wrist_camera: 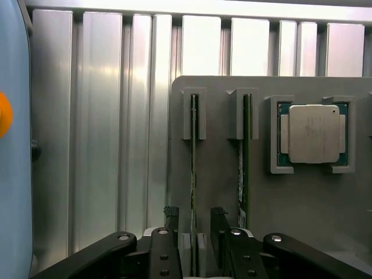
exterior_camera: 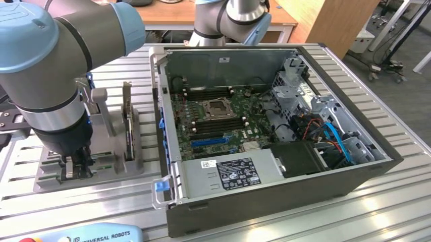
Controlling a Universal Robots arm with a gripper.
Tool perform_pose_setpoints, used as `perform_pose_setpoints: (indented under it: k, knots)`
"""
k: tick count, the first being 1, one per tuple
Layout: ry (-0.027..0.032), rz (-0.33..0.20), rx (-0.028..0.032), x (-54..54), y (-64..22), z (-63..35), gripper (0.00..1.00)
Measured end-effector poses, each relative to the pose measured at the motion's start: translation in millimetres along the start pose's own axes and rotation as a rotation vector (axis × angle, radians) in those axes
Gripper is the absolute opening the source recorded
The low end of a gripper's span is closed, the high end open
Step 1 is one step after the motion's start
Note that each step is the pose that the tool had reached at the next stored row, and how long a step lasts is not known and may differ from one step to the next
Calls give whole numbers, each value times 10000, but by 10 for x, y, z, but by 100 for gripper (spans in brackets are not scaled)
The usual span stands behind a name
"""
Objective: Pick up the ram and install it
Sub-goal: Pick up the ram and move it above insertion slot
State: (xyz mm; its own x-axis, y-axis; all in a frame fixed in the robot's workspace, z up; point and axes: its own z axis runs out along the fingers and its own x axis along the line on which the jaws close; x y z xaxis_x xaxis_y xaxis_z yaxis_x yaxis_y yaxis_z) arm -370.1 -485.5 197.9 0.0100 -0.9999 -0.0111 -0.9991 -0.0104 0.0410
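Two green ram sticks stand on edge in slots of a grey fixture. My gripper is low over the fixture and open. Its black fingers straddle the near end of one ram, with a gap on each side. The other ram stands parallel to it, just outside the far finger. In the exterior view the gripper reaches down into the fixture at the exterior view's left, beside the open computer case. The motherboard lies flat inside the case.
A square silver processor chip sits in a pocket of the fixture beyond the second ram. A tall card stands upright on the fixture. The table is ribbed aluminium. A blue teach pendant lies at the front edge.
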Motion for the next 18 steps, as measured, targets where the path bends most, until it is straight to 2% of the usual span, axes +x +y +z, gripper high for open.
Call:
perform_pose_setpoints:
  k: [5, 6, 7, 8, 18]
  knots:
    - [0, 0, 1, 0, 0, 0, 34]
    - [-1, 0, 1, 0, 0, 1, 28]
    - [-1, 0, 1, 0, 0, 0, 28]
    - [-1, 0, 1, 0, 0, 1, 21]
    - [-1, 0, 1, 0, -23, 0, 21]
